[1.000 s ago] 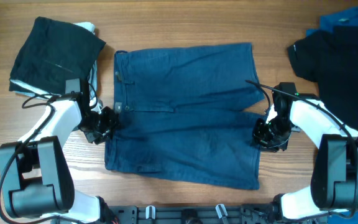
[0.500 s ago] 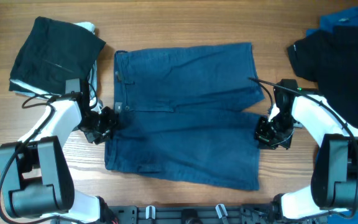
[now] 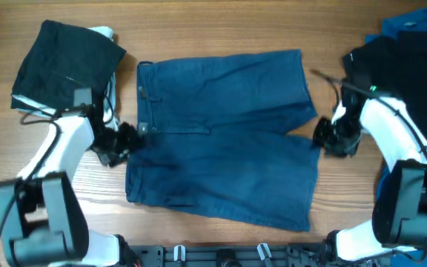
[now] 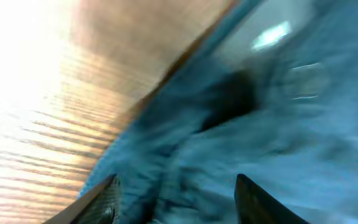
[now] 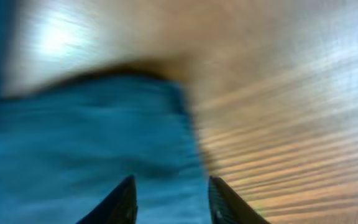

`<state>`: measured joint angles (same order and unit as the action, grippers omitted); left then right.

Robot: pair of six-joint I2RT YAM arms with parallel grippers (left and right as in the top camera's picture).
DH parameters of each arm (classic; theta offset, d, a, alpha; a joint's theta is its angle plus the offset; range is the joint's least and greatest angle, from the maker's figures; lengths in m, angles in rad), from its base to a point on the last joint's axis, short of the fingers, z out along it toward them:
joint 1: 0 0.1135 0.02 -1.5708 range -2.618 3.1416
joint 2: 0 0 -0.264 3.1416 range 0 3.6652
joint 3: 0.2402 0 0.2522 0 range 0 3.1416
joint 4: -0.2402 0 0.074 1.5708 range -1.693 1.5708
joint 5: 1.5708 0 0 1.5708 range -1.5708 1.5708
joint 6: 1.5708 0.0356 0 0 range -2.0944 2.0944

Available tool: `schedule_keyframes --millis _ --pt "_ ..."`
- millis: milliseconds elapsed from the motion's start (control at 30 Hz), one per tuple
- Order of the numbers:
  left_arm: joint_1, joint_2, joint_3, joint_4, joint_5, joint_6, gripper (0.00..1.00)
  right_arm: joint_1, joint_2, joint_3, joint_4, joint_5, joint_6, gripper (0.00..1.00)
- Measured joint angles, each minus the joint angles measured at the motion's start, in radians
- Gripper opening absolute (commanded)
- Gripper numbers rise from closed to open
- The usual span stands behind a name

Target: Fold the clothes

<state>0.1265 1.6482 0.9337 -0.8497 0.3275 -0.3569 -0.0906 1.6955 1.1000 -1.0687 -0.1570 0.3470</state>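
Overhead: the navy denim shorts lie spread flat mid-bench, not yet folded. The left gripper sits at their waistband edge, the right gripper at the leg-hem edge. A folded black garment lies far left and a black and bright blue heap far right, so most of the folding looks left to do.

Left wrist, blurred: jaws stand wide over denim, with nothing clearly pinched.

Right wrist, blurred: jaws are parted and straddle the hem edge, a detail the overhead view hides.
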Motion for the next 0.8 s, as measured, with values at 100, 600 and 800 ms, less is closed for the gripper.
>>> schedule_keyframes --millis 100,600,800 --pt "-0.023 -0.140 0.128 0.051 -0.005 0.000 0.04 0.000 0.001 0.166 0.035 -0.076 -0.056 0.04" --pt "-0.223 0.163 0.174 0.507 -0.127 0.004 0.05 0.114 0.301 0.168 0.385 -0.036 -0.106 0.04" --pt "-0.225 0.308 0.173 0.650 -0.163 0.043 0.04 0.123 0.312 0.198 0.240 0.059 -0.071 0.04"
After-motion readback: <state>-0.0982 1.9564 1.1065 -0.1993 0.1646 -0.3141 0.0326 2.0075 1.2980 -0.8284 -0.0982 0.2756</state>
